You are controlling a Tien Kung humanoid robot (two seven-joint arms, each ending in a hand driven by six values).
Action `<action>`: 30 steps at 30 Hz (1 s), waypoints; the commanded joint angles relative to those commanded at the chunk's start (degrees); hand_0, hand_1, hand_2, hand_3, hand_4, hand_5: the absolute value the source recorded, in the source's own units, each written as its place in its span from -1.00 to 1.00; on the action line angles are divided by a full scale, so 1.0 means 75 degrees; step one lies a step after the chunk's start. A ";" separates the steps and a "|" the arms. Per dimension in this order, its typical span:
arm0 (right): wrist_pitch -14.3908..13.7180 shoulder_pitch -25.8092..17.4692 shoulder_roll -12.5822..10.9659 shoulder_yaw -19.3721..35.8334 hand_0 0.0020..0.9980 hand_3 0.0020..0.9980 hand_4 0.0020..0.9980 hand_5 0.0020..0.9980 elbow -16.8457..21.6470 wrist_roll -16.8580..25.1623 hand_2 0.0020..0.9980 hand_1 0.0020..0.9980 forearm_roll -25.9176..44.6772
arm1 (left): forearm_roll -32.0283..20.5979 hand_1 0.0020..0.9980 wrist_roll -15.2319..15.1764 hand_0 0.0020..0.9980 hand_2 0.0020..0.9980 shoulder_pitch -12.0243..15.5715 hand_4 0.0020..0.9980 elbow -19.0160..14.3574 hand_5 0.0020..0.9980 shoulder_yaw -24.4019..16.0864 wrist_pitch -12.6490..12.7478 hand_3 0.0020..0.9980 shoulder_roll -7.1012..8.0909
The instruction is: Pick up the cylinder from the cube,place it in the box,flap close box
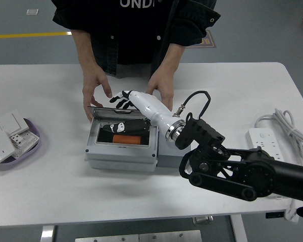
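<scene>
**Right hand on the half-lowered lid, cylinder inside the box**

From my remote seat I see the right hand [122, 101] reaching in from the lower right, its white forearm crossing above the grey box [122, 151]. The fingers [117, 99] are spread and loose, grasping nothing; they rest at the top edge of the lid [118, 114], near its far side. The thumb seems to sit below, in front of the lid, though part of what I see there may be a reflection, and I cannot tell which.

The lid is hinged at the far side and stands tilted over the opening, only partly lowered. Beneath it the orange cylinder [126, 139] lies on its side on the floor of the box, well inside the walls. Just beside the box, touching its right side, is the grey cube [167, 157], mostly hidden by the robot's wrist.

A person stands at the far side of the table [50, 91]. One hand [94, 91] is at the box's far left corner, fingers pointing down beside the lid; the other hand [161, 88] is at the far right, just behind the robot's forearm.

At the left edge a purple dish [30, 143] holds white wall switches [6, 132]. At the right lies a white power strip [267, 146] with its coiled cable [288, 126]. My left arm is out of view.
</scene>
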 joint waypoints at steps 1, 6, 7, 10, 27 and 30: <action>-0.0005 -0.0054 -0.0041 -0.0003 0.40 0.42 0.90 -0.04 0.0119 0.0017 0.30 0.24 0.0011 | -0.0008 0.24 0.0001 0.19 0.22 0.0009 0.38 0.0002 -0.58 0.0005 0.0002 0.25 -0.0003; -0.0076 -0.0301 -0.0174 -0.0045 0.36 0.42 0.90 -0.04 0.0518 0.0159 0.29 0.23 0.0220 | -0.0024 0.24 0.0004 0.19 0.21 0.0050 0.38 0.0006 -0.58 0.0000 0.0012 0.25 -0.0010; -0.0083 -0.0343 -0.0178 -0.0071 0.36 0.42 0.90 -0.04 0.0525 0.0194 0.29 0.23 0.0295 | -0.0023 0.24 0.0003 0.19 0.21 0.0052 0.38 0.0005 -0.58 -0.0005 0.0012 0.25 -0.0011; -0.0092 -0.0464 -0.0174 -0.0140 0.35 0.42 0.86 -0.03 0.0429 0.0320 0.29 0.23 0.0611 | -0.0014 0.24 0.0000 0.19 0.22 0.0042 0.38 0.0001 -0.58 -0.0020 0.0007 0.25 -0.0016; -0.0424 -0.1787 -0.0678 0.1434 0.32 0.39 0.57 -0.07 0.0814 0.0695 0.30 0.23 0.0557 | -0.0042 0.24 -0.0037 0.19 0.21 0.0138 0.39 0.0002 -0.58 -0.0009 0.0005 0.25 0.0063; -0.0542 -0.2250 -0.0823 0.1959 0.32 0.39 0.57 -0.07 0.0910 0.0900 0.30 0.23 0.0557 | -0.0038 0.24 -0.0037 0.19 0.21 0.0190 0.39 0.0005 -0.58 -0.0026 0.0007 0.25 0.0069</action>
